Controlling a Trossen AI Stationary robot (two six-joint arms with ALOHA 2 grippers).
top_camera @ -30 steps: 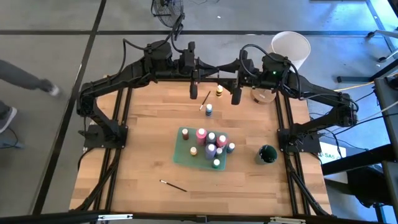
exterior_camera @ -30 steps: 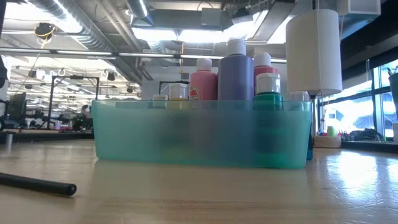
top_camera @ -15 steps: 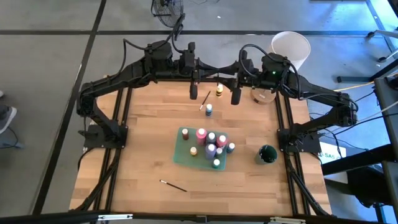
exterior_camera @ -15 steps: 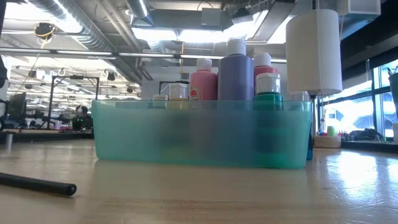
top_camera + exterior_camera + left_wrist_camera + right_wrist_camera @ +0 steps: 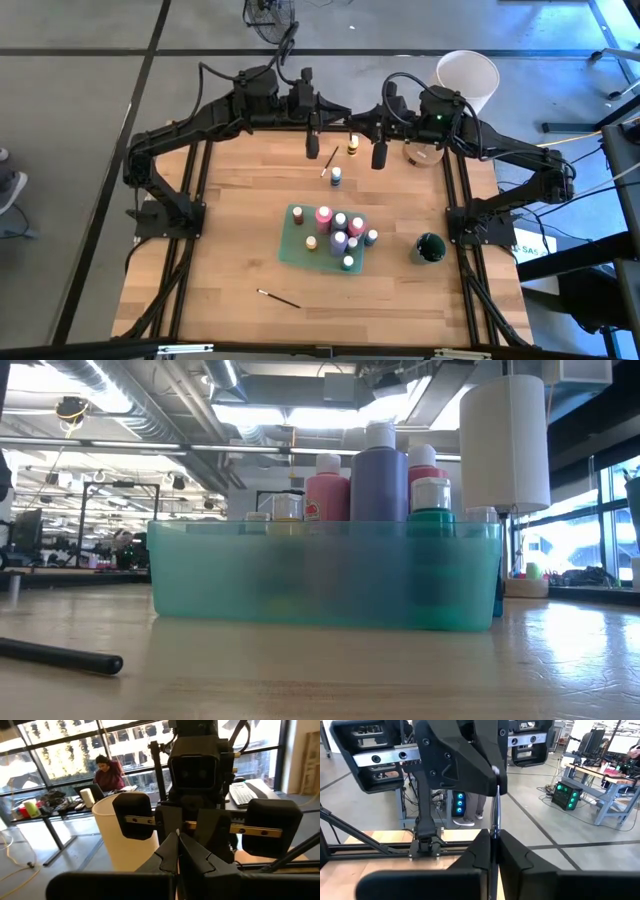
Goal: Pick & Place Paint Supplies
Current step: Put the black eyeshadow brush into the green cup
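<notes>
Both grippers hang at the table's far edge; the right gripper (image 5: 380, 156), spread a second ago, is now pressed together like the left gripper (image 5: 312, 147).

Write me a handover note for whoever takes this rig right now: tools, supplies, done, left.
Left tool: shut on a thin brush, raised over the table's far edge.
Right tool: shut on the same brush, raised beside it, facing the left one.
Translucent teal plastic tray, mid-table: holds about eight small paint bottles, including a pink bottle and a purple bottle.
Outside the tray: small blue bottle, small yellow bottle and a thin dark-handled brush near the far edge; a second thin dark brush near the front.
Done: most bottles are in the tray.
Left: the two loose bottles and all three brushes.
</notes>
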